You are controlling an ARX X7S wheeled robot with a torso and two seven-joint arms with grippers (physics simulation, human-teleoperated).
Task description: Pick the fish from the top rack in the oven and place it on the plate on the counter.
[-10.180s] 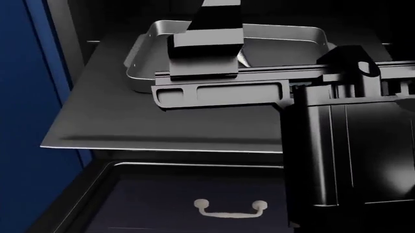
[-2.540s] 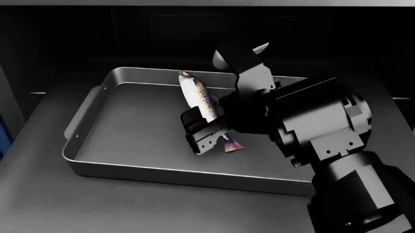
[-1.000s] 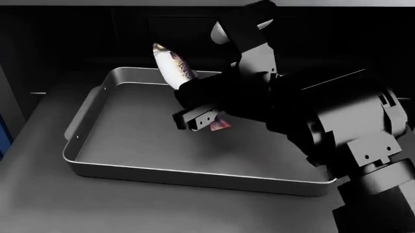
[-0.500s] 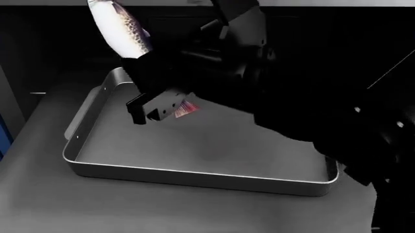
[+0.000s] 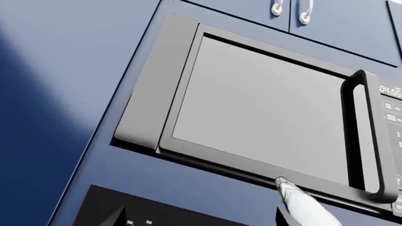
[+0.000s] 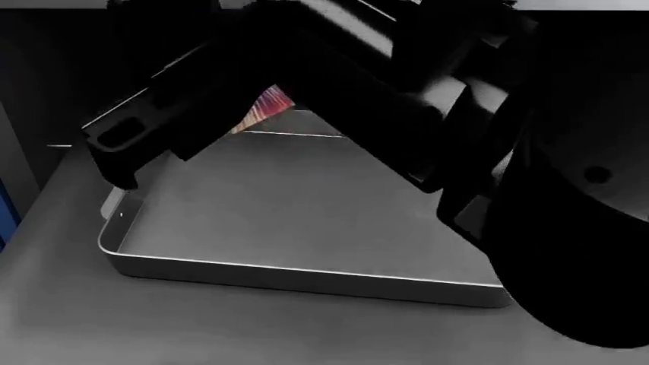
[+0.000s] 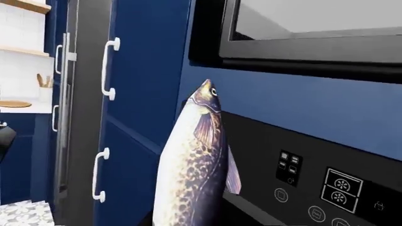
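My right gripper is shut on the fish, a speckled silvery fish held head-up in front of navy cabinets and the oven's black control panel. In the head view only its pinkish tail shows under my right gripper, above the empty metal tray on the top rack. A slender white tip like the fish's head shows in the left wrist view. My left gripper is open and empty. A small light-brown plate lies on a white surface far off.
My black right arm fills the upper and right head view. A microwave sits above the oven, with navy cabinets and white handles beside it. The dark oven cavity lies behind the tray.
My right gripper has lifted the fish out of the tray and carried it up and to the left. Its body has left the head view, and only the tail shows.
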